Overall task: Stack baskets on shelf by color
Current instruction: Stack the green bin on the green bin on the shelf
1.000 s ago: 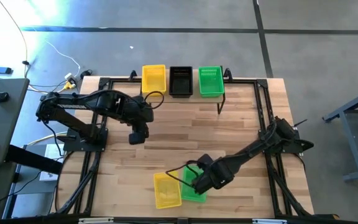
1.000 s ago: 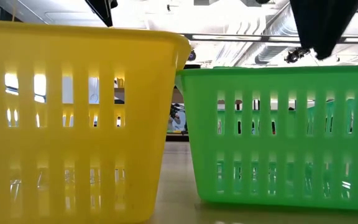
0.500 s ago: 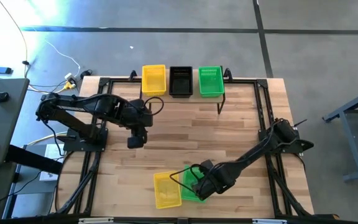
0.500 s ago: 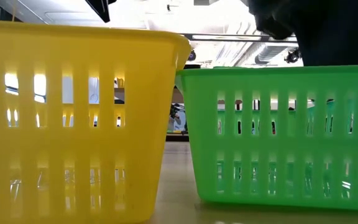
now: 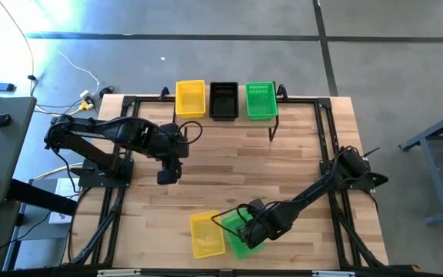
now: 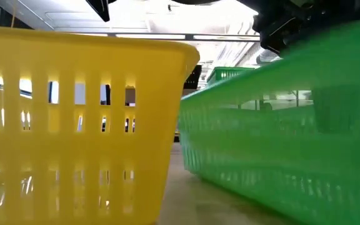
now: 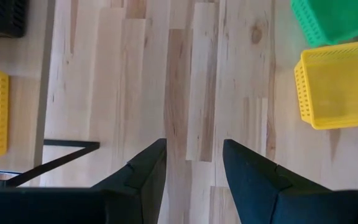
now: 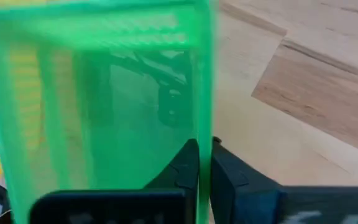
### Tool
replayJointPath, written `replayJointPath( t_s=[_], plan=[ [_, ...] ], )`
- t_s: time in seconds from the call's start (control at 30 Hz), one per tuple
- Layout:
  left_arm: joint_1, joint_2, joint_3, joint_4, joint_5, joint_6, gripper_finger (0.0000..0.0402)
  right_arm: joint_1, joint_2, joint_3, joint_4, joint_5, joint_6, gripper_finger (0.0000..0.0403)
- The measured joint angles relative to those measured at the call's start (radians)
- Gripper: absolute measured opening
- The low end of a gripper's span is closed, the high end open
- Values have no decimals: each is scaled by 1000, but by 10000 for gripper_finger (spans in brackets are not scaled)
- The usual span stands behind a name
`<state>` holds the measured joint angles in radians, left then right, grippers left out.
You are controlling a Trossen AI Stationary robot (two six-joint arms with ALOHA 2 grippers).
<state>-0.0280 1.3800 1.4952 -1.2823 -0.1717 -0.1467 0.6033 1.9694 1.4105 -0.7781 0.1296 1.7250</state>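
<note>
Grey concrete floor surrounded the light butcher-block wooden worktop (image 5: 229,165), which carried a black metal frame and both dark arms. Along the far edge stood the low light-wood shelf on thin black legs (image 5: 241,117), and on it sat three perforated plastic baskets in a row: a yellow rectangular basket (image 5: 190,98) on the left, a black rectangular basket (image 5: 224,99) in the middle and a green rectangular basket (image 5: 261,100) on the right; whether any of these was a stack of several could not be told from above. Near the front edge of the worktop lay a second yellow perforated basket (image 5: 205,234), and just beside it on its right a second green perforated basket (image 5: 239,233), turned at an angle, as the low view showed with its wall slanting across the picture (image 6: 292,137). The right hand (image 5: 254,228) was at this green basket, its two dark fingers (image 8: 185,168) closed on the thin green wall, one finger on each side of it, so that it gripped the basket by its rim. The left hand (image 5: 167,175) hung over bare wood in the left middle of the worktop, well apart from every basket, its fingers (image 7: 148,168) spread with a clear gap between them and nothing held.
</note>
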Motion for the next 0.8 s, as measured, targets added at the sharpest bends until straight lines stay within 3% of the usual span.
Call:
replayJointPath(
  t_s=[0.33, 0.63, 0.8],
  plan=[
    [0, 0, 0, 0, 0, -2, 149, -3, -35, 0, -89, -8, -21, 5],
    [0, 0, 0, 0, -36, 0, 149, -53, -195, 2, -235, 64, -59, 1],
    [0, 0, -22, 4, -112, 32, 149, -109, -293, 2, -281, 119, -112, 1]
  ],
)
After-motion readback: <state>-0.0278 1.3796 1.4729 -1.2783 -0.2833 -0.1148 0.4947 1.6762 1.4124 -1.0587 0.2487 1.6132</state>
